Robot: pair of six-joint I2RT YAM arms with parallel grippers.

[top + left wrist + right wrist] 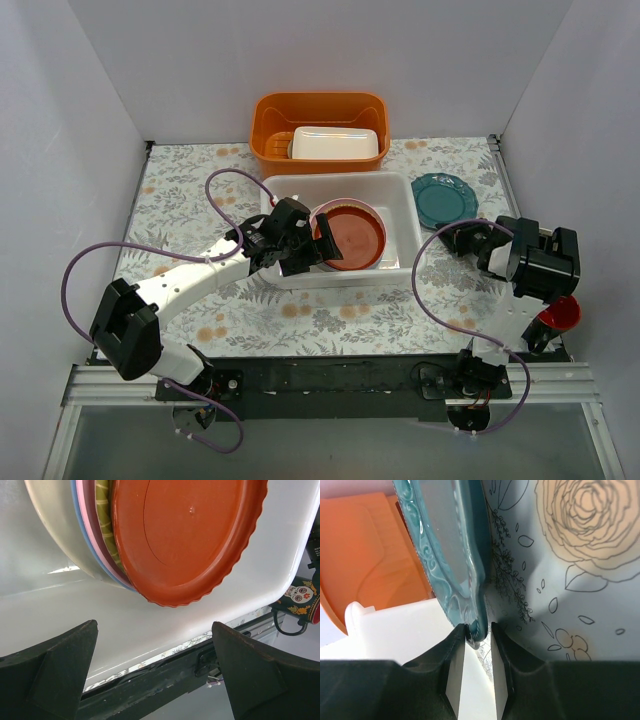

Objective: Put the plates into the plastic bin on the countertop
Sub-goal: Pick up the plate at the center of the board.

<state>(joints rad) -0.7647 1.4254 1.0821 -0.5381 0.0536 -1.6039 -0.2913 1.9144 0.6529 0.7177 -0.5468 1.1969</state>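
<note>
right wrist: teal plate rim between end effector fingers, top cropped.

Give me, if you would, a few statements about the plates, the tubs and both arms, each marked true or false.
1. The red-brown plate tops the stack in the plastic bin. True.
2. The teal plate is inside the bin. False: it lies on the countertop, right of the bin.
3. The jaws of the left arm hold a plate. False: they stand open and empty.
4. The jaws of the right arm straddle the teal plate's rim. True.
5. The orange tub is empty. False: a small white box sits in it.
</note>
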